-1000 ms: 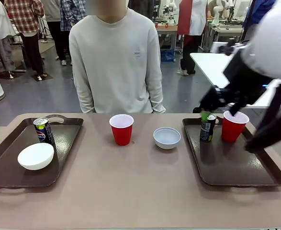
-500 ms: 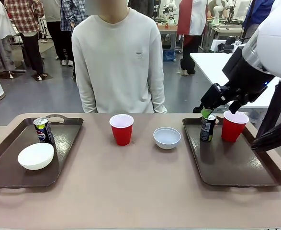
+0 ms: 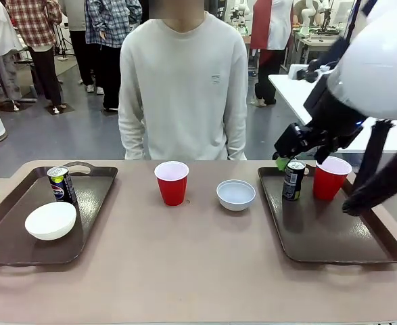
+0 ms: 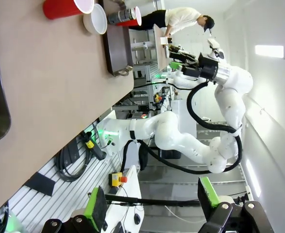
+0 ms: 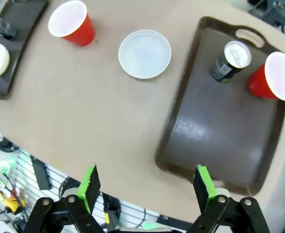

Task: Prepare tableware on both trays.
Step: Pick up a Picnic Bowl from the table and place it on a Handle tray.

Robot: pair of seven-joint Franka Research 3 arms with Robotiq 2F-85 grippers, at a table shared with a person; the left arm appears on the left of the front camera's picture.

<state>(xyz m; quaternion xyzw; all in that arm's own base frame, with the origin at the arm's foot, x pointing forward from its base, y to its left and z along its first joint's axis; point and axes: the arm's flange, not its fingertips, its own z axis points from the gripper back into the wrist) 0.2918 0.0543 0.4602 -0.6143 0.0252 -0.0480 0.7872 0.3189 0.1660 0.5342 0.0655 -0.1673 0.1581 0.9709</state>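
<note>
Hanging high by the near inner corner of the right tray [image 3: 327,230], the right gripper [image 5: 146,167] points downward from a bent white arm that comes in from the right side. Its green pads stand wide apart with nothing between them. In the front view one pad sits just above and beside the top of the right can [image 3: 293,180]; it does not touch the can.

The right can stands upright at the far end of the right tray, with the right cup [image 3: 331,177] upright just beside it. The rest of that tray is bare.

On the table [image 3: 184,264] between the trays, the greyish bowl [image 3: 236,194] sits near the right tray's inner rim. The middle cup [image 3: 172,182] stands upright to its left, apart from it.

The left tray [image 3: 9,233] carries the left can [image 3: 61,184] at its far end and the white bowl [image 3: 50,221] nearer the robot.

The left gripper [image 4: 149,187] is rolled sideways off the table's near edge, its fingers spread and empty.

A person [image 3: 184,88] stands at the far side, arms down.
</note>
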